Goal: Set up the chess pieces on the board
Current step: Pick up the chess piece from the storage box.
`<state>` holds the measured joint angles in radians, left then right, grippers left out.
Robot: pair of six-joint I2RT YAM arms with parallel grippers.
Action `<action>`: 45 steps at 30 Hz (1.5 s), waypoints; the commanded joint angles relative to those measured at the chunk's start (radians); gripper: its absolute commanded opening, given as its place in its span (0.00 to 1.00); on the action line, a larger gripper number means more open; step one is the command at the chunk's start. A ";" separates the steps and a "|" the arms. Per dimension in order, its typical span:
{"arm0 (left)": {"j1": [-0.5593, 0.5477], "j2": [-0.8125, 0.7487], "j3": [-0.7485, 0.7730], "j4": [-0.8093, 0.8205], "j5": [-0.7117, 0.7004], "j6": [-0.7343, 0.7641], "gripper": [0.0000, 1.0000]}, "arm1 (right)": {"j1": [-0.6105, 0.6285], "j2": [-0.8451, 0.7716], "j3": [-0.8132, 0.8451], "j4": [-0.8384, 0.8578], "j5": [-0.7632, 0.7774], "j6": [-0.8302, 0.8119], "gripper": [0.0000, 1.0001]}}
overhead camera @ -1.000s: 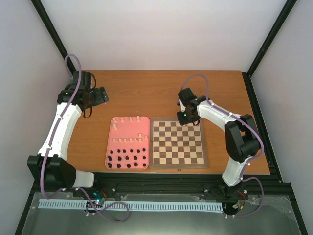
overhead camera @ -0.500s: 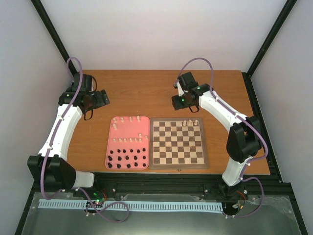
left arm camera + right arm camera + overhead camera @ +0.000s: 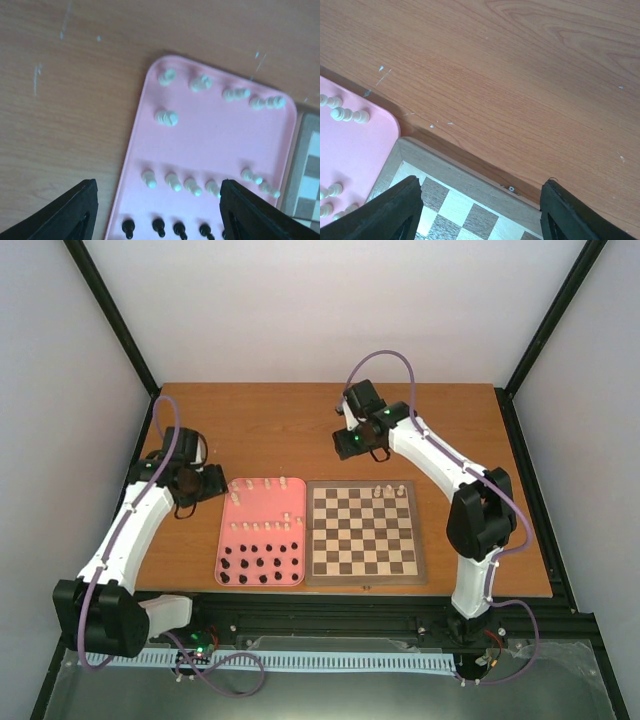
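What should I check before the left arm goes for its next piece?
1. Left tool empty, jaws apart: ok.
2. Right tool empty, jaws apart: ok.
3. Left tool faces the pink tray, cream pieces ahead of it: ok.
4. Left tool lined up on one single piece: no.
5. Right tool off the board, over the tabletop beyond its far edge: ok.
6. Placed pieces centred in their squares: cannot tell, too small.
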<state>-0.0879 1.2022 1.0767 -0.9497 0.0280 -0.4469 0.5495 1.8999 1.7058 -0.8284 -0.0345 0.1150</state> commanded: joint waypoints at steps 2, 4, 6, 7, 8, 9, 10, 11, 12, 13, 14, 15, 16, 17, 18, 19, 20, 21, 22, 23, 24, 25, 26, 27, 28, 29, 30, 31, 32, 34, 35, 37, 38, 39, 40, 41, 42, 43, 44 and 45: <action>-0.044 0.006 -0.065 0.015 0.032 -0.023 0.68 | -0.024 0.018 0.035 -0.033 -0.010 -0.020 0.65; -0.071 0.036 -0.070 0.036 0.017 -0.032 0.68 | -0.040 0.026 0.040 -0.039 -0.036 -0.013 0.65; -0.090 0.081 -0.070 0.056 0.007 -0.045 0.68 | -0.051 0.032 0.045 -0.046 -0.043 -0.013 0.65; -0.095 0.100 -0.072 0.070 0.007 -0.051 0.68 | -0.054 0.034 0.049 -0.048 -0.042 -0.016 0.65; -0.098 0.118 -0.073 0.084 0.007 -0.058 0.68 | -0.058 0.034 0.053 -0.054 -0.042 -0.020 0.65; -0.098 0.134 -0.073 0.101 0.007 -0.060 0.68 | -0.060 0.034 0.057 -0.058 -0.041 -0.023 0.65; -0.098 0.153 -0.073 0.117 0.009 -0.061 0.68 | -0.063 0.034 0.059 -0.062 -0.041 -0.027 0.65; -0.098 0.172 -0.071 0.131 0.009 -0.062 0.68 | -0.066 0.033 0.060 -0.064 -0.042 -0.030 0.65; -0.098 0.192 -0.068 0.141 0.011 -0.062 0.67 | -0.070 0.032 0.061 -0.069 -0.043 -0.033 0.65; -0.098 0.213 -0.064 0.151 0.011 -0.063 0.67 | -0.075 0.030 0.060 -0.073 -0.044 -0.036 0.65; -0.098 0.230 -0.061 0.156 0.008 -0.064 0.67 | -0.080 0.027 0.060 -0.076 -0.048 -0.038 0.65; -0.098 0.248 -0.057 0.161 0.006 -0.064 0.67 | -0.085 0.025 0.057 -0.079 -0.049 -0.041 0.65; -0.098 0.260 -0.055 0.167 0.006 -0.064 0.67 | -0.091 0.021 0.052 -0.080 -0.050 -0.043 0.65; -0.098 0.272 -0.053 0.174 0.005 -0.063 0.67 | -0.097 0.015 0.046 -0.078 -0.052 -0.043 0.65; -0.098 0.284 -0.048 0.177 0.006 -0.062 0.66 | -0.102 0.010 0.038 -0.077 -0.056 -0.043 0.65; -0.098 0.295 -0.045 0.180 0.005 -0.062 0.65 | -0.108 0.004 0.031 -0.074 -0.060 -0.042 0.66; -0.098 0.304 -0.042 0.182 0.003 -0.062 0.64 | -0.112 -0.001 0.024 -0.072 -0.061 -0.043 0.65; -0.098 0.315 -0.039 0.186 0.003 -0.062 0.63 | -0.116 -0.004 0.019 -0.072 -0.062 -0.043 0.65; -0.098 0.323 -0.037 0.189 0.004 -0.063 0.63 | -0.120 -0.007 0.014 -0.071 -0.062 -0.043 0.65; -0.098 0.333 -0.037 0.194 0.006 -0.064 0.63 | -0.123 -0.010 0.008 -0.069 -0.063 -0.043 0.65; -0.098 0.340 -0.037 0.198 0.010 -0.065 0.63 | -0.125 -0.012 0.004 -0.066 -0.066 -0.043 0.65; -0.098 0.346 -0.035 0.204 0.012 -0.066 0.62 | -0.127 -0.014 -0.002 -0.065 -0.069 -0.043 0.65; -0.098 0.352 -0.033 0.206 0.013 -0.067 0.62 | -0.130 -0.016 -0.005 -0.063 -0.070 -0.043 0.65; -0.098 0.359 -0.031 0.207 0.012 -0.067 0.60 | -0.131 -0.017 -0.006 -0.063 -0.072 -0.043 0.65; -0.098 0.363 -0.031 0.209 0.012 -0.068 0.59 | -0.132 -0.018 -0.007 -0.063 -0.073 -0.043 0.65; -0.098 0.368 -0.030 0.211 0.008 -0.069 0.59 | -0.134 -0.018 -0.006 -0.062 -0.074 -0.043 0.65; -0.098 0.372 -0.030 0.213 0.006 -0.067 0.59 | -0.135 -0.019 -0.007 -0.061 -0.074 -0.043 0.65; -0.098 0.377 -0.030 0.214 0.004 -0.067 0.59 | -0.137 -0.020 -0.008 -0.061 -0.076 -0.043 0.65; -0.098 0.382 -0.030 0.216 0.001 -0.068 0.59 | -0.138 -0.019 -0.007 -0.061 -0.076 -0.044 0.65; -0.098 0.395 -0.027 0.223 -0.002 -0.067 0.59 | -0.140 -0.021 -0.007 -0.061 -0.080 -0.043 0.65; -0.098 0.402 -0.025 0.225 -0.005 -0.067 0.58 | -0.140 -0.022 -0.006 -0.060 -0.080 -0.043 0.65; -0.098 0.414 -0.018 0.228 -0.013 -0.065 0.57 | -0.141 -0.022 -0.008 -0.060 -0.080 -0.043 0.65; -0.098 0.420 -0.016 0.231 -0.017 -0.065 0.55 | -0.141 -0.022 -0.008 -0.060 -0.081 -0.043 0.65; -0.098 0.425 -0.013 0.232 -0.018 -0.064 0.55 | -0.143 -0.025 -0.009 -0.060 -0.081 -0.043 0.65; -0.098 0.429 -0.010 0.236 -0.021 -0.064 0.53 | -0.143 -0.024 -0.009 -0.060 -0.080 -0.043 0.65; -0.098 0.436 -0.008 0.240 -0.022 -0.064 0.52 | -0.144 -0.026 -0.012 -0.060 -0.080 -0.043 0.65; -0.098 0.441 -0.004 0.244 -0.024 -0.062 0.51 | -0.145 -0.028 -0.014 -0.058 -0.081 -0.044 0.65; -0.098 0.450 -0.002 0.249 -0.027 -0.061 0.51 | -0.146 -0.030 -0.018 -0.058 -0.080 -0.044 0.65; -0.098 0.457 0.001 0.253 -0.029 -0.061 0.51 | -0.146 -0.031 -0.020 -0.057 -0.080 -0.044 0.65; -0.098 0.465 0.005 0.257 -0.033 -0.061 0.51 | -0.147 -0.033 -0.023 -0.057 -0.080 -0.044 0.65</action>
<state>-0.1799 1.6417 1.0363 -0.7296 0.0181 -0.5018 0.4160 1.9118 1.6974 -0.8925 -0.1127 0.0853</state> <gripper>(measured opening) 0.512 0.655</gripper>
